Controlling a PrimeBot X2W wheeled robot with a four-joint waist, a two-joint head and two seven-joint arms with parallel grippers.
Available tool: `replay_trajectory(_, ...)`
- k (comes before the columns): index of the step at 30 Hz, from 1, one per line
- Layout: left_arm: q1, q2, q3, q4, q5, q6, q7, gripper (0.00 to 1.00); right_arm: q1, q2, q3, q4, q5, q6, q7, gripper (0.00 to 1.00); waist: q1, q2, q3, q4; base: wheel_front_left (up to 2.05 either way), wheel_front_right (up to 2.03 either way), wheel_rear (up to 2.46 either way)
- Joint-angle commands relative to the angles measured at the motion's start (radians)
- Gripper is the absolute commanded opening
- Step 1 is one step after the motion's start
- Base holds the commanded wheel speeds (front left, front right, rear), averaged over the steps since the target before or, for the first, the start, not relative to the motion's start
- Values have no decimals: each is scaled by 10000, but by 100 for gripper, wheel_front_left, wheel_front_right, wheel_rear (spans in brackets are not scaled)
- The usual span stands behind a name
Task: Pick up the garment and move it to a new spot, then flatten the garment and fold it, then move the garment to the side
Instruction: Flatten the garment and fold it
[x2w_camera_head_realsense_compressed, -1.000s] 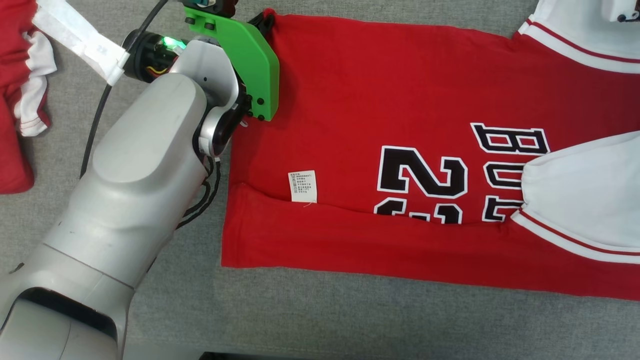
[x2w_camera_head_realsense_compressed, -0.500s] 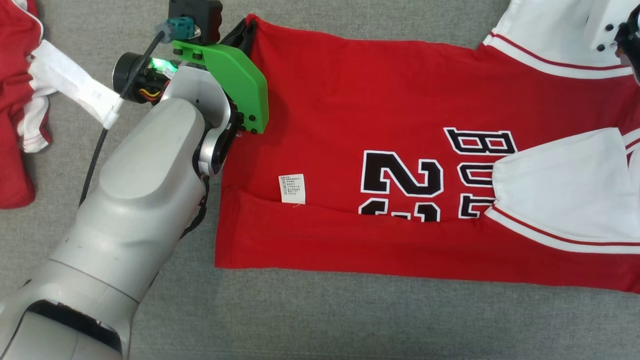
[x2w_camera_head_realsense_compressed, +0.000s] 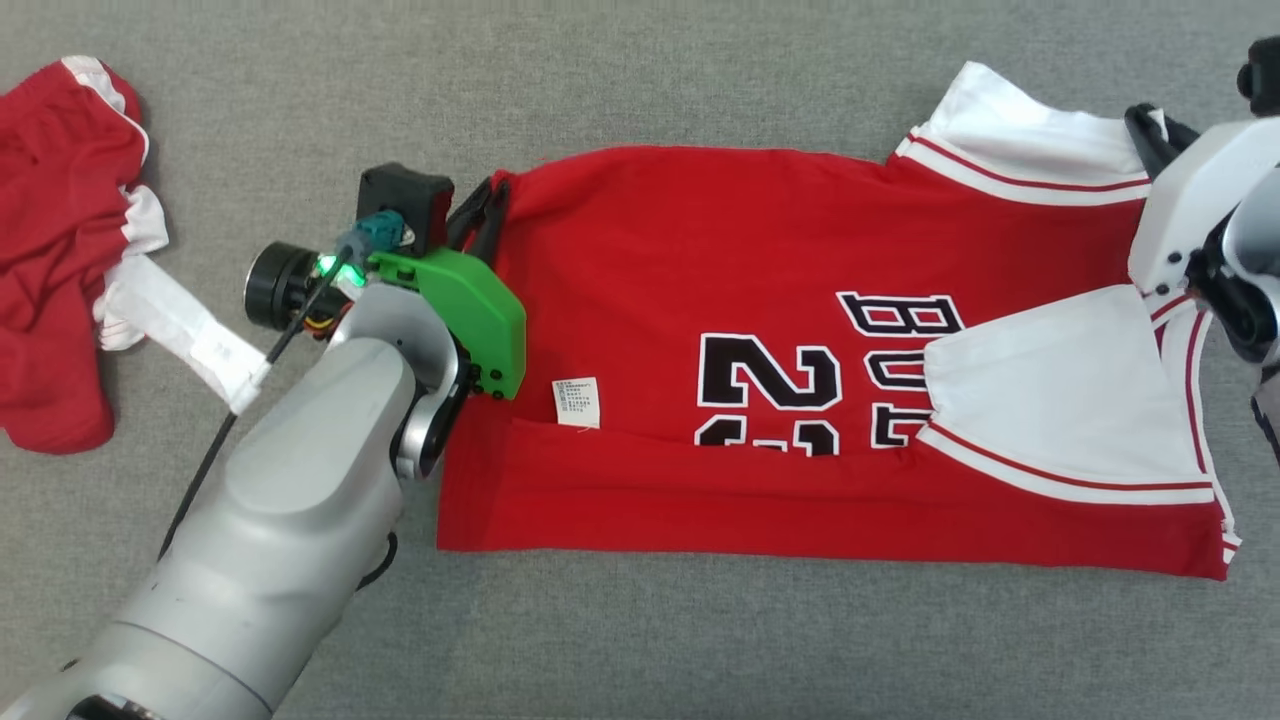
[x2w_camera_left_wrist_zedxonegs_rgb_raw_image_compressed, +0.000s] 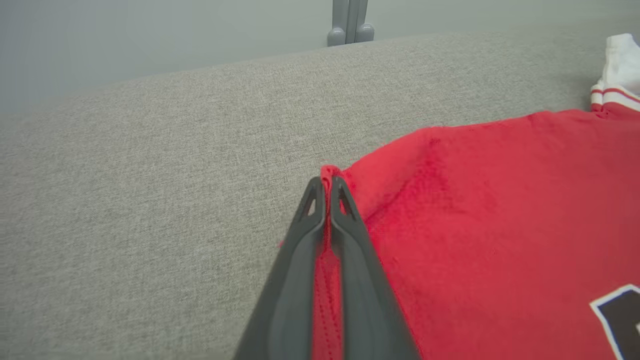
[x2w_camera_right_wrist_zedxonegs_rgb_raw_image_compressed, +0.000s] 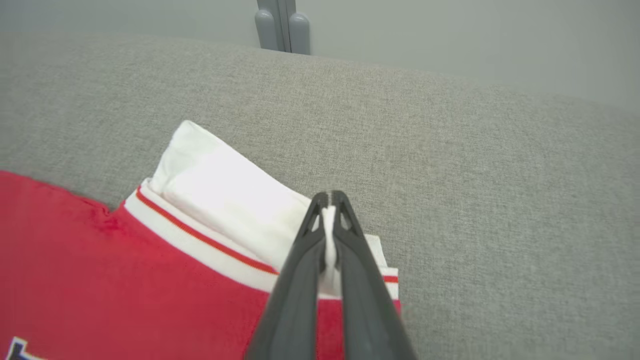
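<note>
Two grippers: both are being kept clenched, the left gripper (x2w_camera_left_wrist_zedxonegs_rgb_raw_image_compressed: 327, 186) on the shirt's (x2w_camera_head_realsense_compressed: 700, 250) far-left corner, the right gripper (x2w_camera_right_wrist_zedxonegs_rgb_raw_image_compressed: 330, 200) on its far-right white sleeve (x2w_camera_right_wrist_zedxonegs_rgb_raw_image_compressed: 225, 200).
Shirt: far edge is being lifted off the gray surface (x2w_camera_head_realsense_compressed: 700, 640), near edge already folded over.
Left to do: far fold, shift aside.
Change: camera is being drawn back; left pinch unchanged.

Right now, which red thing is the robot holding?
The jersey with the black number, in the middle: the left gripper pinches its red corner and the right gripper its white sleeve. The crumpled red garment at the far left lies untouched.
</note>
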Motion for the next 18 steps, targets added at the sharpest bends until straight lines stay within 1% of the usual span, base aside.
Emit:
replay_trajectory(1,258,142,-20,-72,120,31,-124,0,369,-65,17,-188,192,-18,-6,0,0,0,-342,-168,0,0,0)
replay_trajectory(9,1110,522,-138,-231,197,194,-714,0,2069,-316,-65,-1486,654,-18,335,0,0,0,-668,-408,0,0,0)
replay_trajectory(12,1367,624,-113,-238,139,211,-985,0,2690,-347,-281,-2000,716,-18,504,0,0,0,-804,-440,0,0,0)
replay_trajectory(13,1520,661,-132,-226,118,186,-1110,0,3168,-341,-362,-2378,789,-18,728,0,0,0,-888,-449,0,0,0)
replay_trajectory(15,1666,689,-155,-213,109,167,-1233,0,3616,-368,-596,-2809,731,-18,906,0,0,0,-979,-464,0,0,0)
replay_trajectory(18,1906,751,-138,-244,61,163,-1428,0,4299,-218,-993,-3470,648,-18,1160,0,0,0,-1097,-503,0,0,0)
